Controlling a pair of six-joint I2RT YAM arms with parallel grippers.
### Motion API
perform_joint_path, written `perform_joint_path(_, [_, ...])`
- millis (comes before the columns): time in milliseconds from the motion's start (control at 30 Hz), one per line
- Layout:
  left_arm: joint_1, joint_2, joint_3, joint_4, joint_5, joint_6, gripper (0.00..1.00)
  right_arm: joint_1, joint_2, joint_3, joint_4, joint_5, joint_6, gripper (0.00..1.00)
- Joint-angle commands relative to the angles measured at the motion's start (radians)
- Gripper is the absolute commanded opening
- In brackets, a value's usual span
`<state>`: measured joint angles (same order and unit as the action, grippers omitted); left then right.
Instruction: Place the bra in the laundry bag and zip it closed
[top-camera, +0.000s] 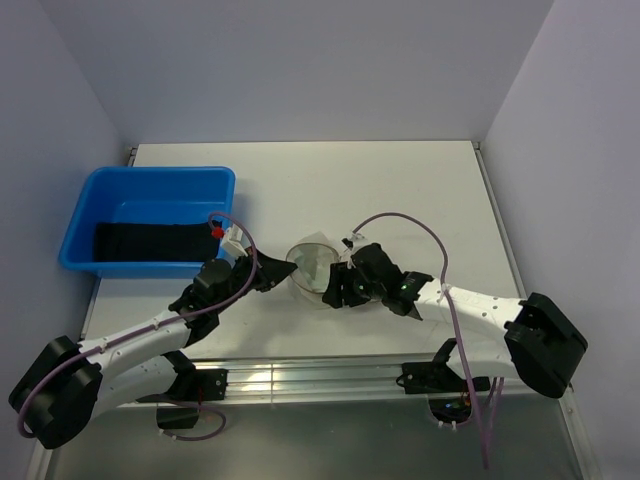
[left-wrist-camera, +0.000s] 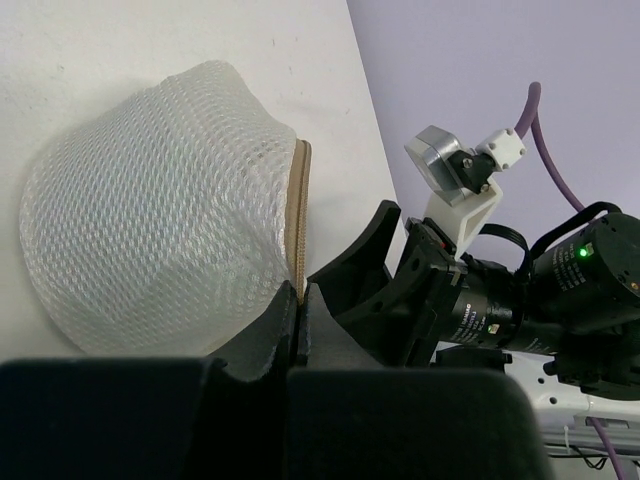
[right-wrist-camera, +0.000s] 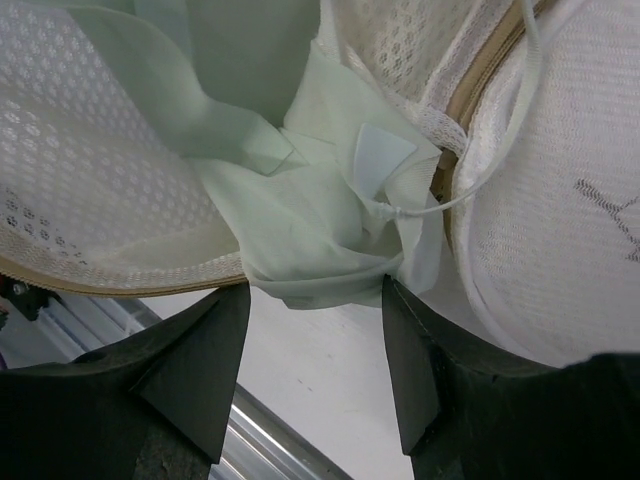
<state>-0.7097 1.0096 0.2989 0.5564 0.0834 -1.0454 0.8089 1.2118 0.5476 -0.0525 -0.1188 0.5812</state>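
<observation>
1. The laundry bag (top-camera: 312, 262) lies on the table (top-camera: 400, 190) between the two arms. Its mouth faces the right arm.
2. The left gripper (left-wrist-camera: 300, 315) has its fingers pressed together on the bag's tan rim (left-wrist-camera: 302, 205), pinching it at the edge of the mouth.
3. The bra (right-wrist-camera: 300, 210) is a bunched, pale fold in the bag's mouth. Most of it sits between the mesh walls, and one lobe spills out over the lower rim.
4. The right gripper (right-wrist-camera: 312, 330) has its fingers spread apart and holds nothing. The spilled lobe lies straight ahead, just beyond the tips and centred between them.
5. The right arm is nearer, so the next move is probably to close its fingers on the spilled lobe. A thin white cord (right-wrist-camera: 480, 180) crosses the rim and could foul the zip.
</observation>
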Motion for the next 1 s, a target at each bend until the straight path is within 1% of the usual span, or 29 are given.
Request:
perform_joint_path(0, [0.003,-0.023,0.016,0.025,0.013,0.035,0.00,0.001,-0.003,0.023,0.002,0.053,-0.037,0.63])
perform_joint_path(100, [0.004,-0.016,0.034,0.014,0.027,0.047,0.00,-0.002,-0.018,0.006,0.008,0.088,-0.041,0.66])
perform_joint_path(167, [0.004,-0.012,0.028,0.026,0.026,0.048,0.00,-0.004,-0.006,0.003,0.014,0.078,-0.049,0.65])
perform_joint_path(267, [0.004,-0.005,0.028,0.033,0.029,0.044,0.00,-0.002,0.015,-0.002,0.029,0.085,-0.040,0.54])
perform_joint_path(300, [0.004,-0.002,0.031,0.030,0.032,0.047,0.00,-0.002,0.018,-0.002,0.037,0.099,-0.040,0.49])
perform_joint_path(333, [0.004,-0.003,0.031,0.030,0.033,0.051,0.00,-0.004,0.017,0.008,0.034,0.105,-0.043,0.28])
perform_joint_path(400, [0.003,-0.006,0.023,0.030,0.027,0.051,0.00,-0.002,-0.021,0.023,0.001,0.119,-0.060,0.12])
perform_joint_path(433, [0.003,-0.009,0.020,0.028,0.026,0.051,0.00,-0.002,-0.041,0.034,-0.013,0.142,-0.072,0.02])
perform_joint_path(467, [0.003,-0.009,0.022,0.024,0.026,0.053,0.00,-0.002,-0.066,0.040,-0.027,0.146,-0.079,0.00])
perform_joint_path(500, [0.004,-0.009,0.026,0.017,0.029,0.067,0.00,-0.002,-0.110,0.046,-0.061,0.153,-0.089,0.00])
perform_joint_path(633, [0.003,-0.005,0.026,-0.001,0.023,0.100,0.00,-0.001,-0.172,0.116,-0.147,0.166,-0.142,0.00])
perform_joint_path(700, [0.001,-0.003,0.037,-0.012,0.026,0.125,0.00,-0.001,-0.167,0.146,-0.177,0.154,-0.167,0.00])
perform_joint_path(800, [-0.004,-0.017,0.045,-0.049,0.003,0.156,0.00,-0.001,-0.124,0.259,-0.251,0.168,-0.228,0.00])
perform_joint_path(900, [-0.005,-0.029,0.055,-0.076,-0.004,0.172,0.00,-0.001,-0.095,0.310,-0.299,0.148,-0.271,0.00])
perform_joint_path(967, [-0.004,-0.031,0.057,-0.069,0.003,0.183,0.00,-0.002,-0.094,0.340,-0.276,0.157,-0.281,0.00])
